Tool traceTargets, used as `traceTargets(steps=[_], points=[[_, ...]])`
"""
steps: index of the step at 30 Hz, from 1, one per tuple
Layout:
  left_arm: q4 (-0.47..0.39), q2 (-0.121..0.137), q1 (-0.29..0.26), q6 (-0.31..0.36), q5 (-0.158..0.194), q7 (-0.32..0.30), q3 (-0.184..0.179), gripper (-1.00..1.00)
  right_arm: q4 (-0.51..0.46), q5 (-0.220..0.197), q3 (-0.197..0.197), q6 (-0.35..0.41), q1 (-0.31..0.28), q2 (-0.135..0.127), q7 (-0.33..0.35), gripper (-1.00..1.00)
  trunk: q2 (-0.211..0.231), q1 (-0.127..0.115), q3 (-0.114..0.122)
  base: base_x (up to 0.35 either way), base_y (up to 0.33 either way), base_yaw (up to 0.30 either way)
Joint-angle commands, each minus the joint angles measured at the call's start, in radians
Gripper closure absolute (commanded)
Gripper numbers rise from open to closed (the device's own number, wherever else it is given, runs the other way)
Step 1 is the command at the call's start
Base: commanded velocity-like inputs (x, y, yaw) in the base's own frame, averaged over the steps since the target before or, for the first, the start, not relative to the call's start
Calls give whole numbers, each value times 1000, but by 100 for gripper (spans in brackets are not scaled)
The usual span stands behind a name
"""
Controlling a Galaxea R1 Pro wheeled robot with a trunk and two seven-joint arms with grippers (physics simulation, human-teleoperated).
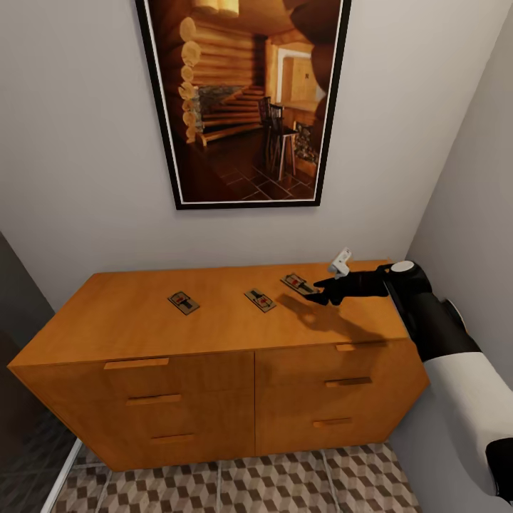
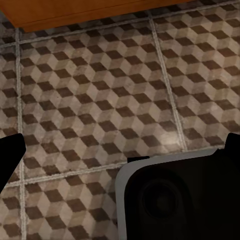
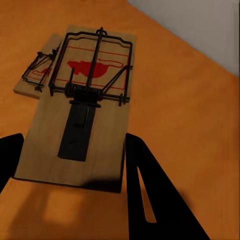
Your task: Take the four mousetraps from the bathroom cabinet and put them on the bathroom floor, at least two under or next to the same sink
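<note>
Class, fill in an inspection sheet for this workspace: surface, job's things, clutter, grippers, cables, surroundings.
Surface: cabinet top, orange-brown wood, drawers shut.
Job's things: three mousetraps on the top: left mousetrap, middle mousetrap, right mousetrap; in the right wrist view the middle mousetrap is partly hidden behind it.
Clutter: nothing seen.
Grippers: right gripper closed on the right mousetrap; left gripper open over the patterned floor.
Cables: nothing seen.
Surroundings: framed picture above, grey walls.
</note>
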Motion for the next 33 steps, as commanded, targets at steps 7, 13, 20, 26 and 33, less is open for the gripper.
traceTargets(steps=[7,13,20,26,33], points=[[1,0,0,-4,3,1,-6,-100,-56,2,1,106,-6,-1,6,100,0,0,-1,0,0,0],[1,0,0,-4,3,1,-6,-100,-66,2,1,197,-15,-1,7,100,0,0,-1,0,0,0],[1,0,0,-4,3,1,-6,-100,-69,0,1,238,-32,-1,7,100,0,0,-1,0,0,0],[1,0,0,-4,3,1,-6,-100,-73,-2,1,341,-71,-1,8,100,0,0,-1,0,0,0],[1,0,0,-4,3,0,-6,-100,-75,-2,1,386,-110,-1,9,100,0,0,-1,0,0,0]])
